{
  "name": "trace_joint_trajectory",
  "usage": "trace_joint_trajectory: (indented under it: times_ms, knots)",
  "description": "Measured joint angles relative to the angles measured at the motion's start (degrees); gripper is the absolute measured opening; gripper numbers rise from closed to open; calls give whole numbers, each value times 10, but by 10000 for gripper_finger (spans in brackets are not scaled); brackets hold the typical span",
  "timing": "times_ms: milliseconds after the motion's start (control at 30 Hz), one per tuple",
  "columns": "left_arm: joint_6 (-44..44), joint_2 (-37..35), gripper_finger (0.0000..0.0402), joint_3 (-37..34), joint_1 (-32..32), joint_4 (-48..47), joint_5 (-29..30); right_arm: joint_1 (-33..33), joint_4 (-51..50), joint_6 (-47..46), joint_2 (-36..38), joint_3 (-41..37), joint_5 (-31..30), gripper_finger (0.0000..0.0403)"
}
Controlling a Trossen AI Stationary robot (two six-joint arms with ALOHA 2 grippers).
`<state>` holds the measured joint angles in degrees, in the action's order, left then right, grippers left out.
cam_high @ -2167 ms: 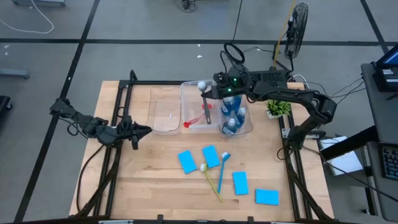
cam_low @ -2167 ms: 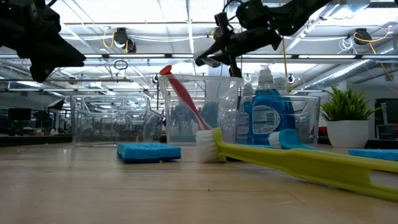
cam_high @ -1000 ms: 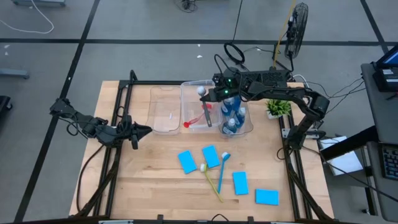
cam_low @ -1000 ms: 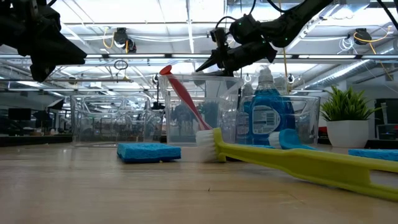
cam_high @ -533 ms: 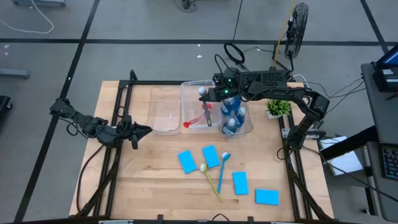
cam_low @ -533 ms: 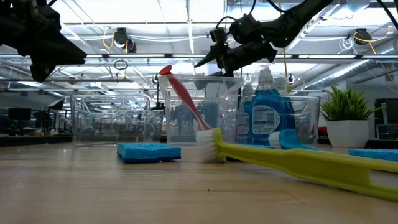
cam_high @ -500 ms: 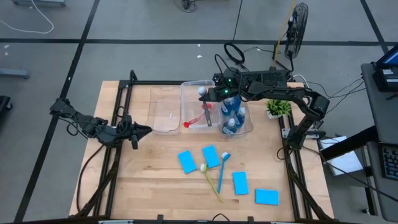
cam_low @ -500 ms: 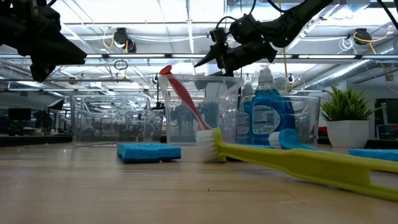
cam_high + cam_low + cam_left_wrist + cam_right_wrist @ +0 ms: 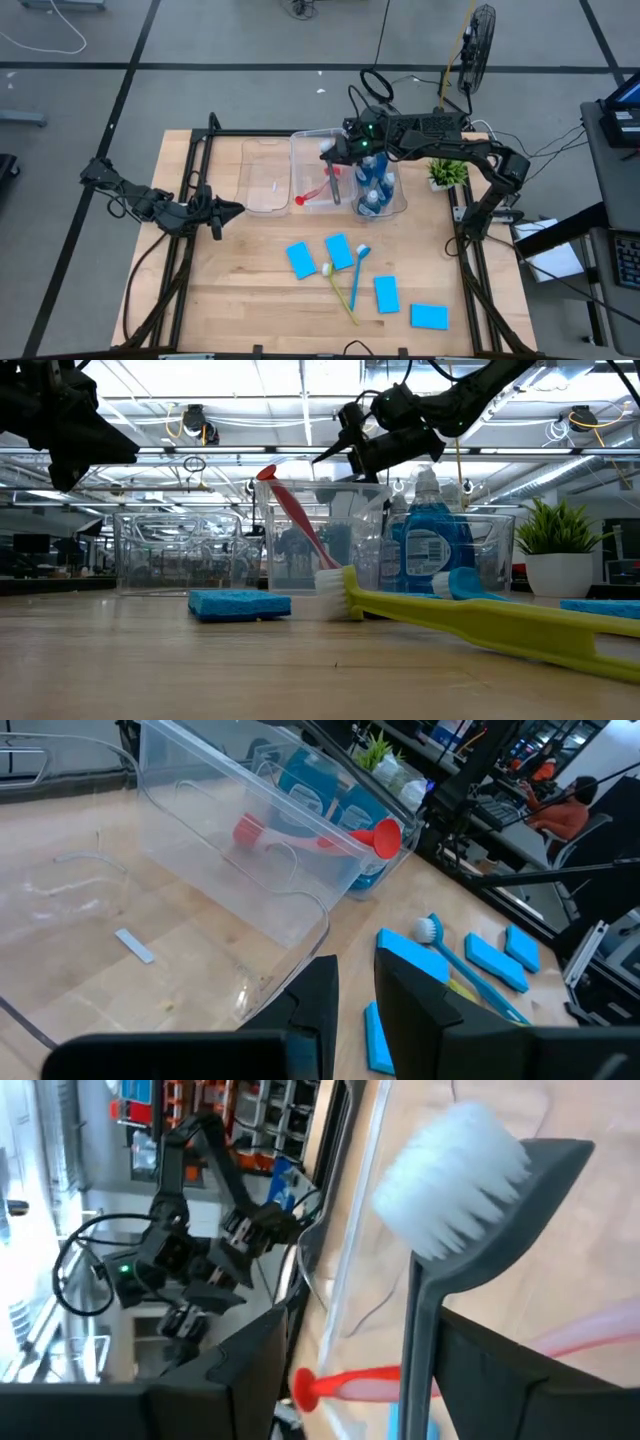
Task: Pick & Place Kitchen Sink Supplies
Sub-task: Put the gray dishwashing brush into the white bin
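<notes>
1. The right end effector (image 9: 335,150) hangs over the middle clear bin (image 9: 300,172), its fingers parted around the grey brush (image 9: 470,1190). The handle runs between them, and whether it is gripped or already free is hard to tell. If the handle catches on a finger, the brush may tip over the rim onto the tabletop (image 9: 250,290).
2. The red brush (image 9: 315,194) leans in that bin; a dropping grey brush could knock it.
3. The blue bottles (image 9: 375,188) stand in the next bin, close to the arm; a sideways retreat could nudge them.
4. The left end effector (image 9: 232,210) waits nearly closed and empty beside the leftmost bin. Sponges (image 9: 300,259), a yellow-green brush (image 9: 338,288) and a blue brush (image 9: 358,272) lie unsorted.
</notes>
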<state>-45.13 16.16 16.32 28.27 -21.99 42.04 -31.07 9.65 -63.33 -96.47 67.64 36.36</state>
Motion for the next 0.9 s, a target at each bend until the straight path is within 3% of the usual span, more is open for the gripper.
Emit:
trace_joint_trajectory:
  times_ms: [400, 900]
  knots:
    - [4, 0, 72, 0, 0, 0, 0, -1, 42, -12, 0, 0, 24, 222]
    - [-1, 0, 72, 0, 0, 0, 0, -2, 57, 127, 0, 0, 5, 222]
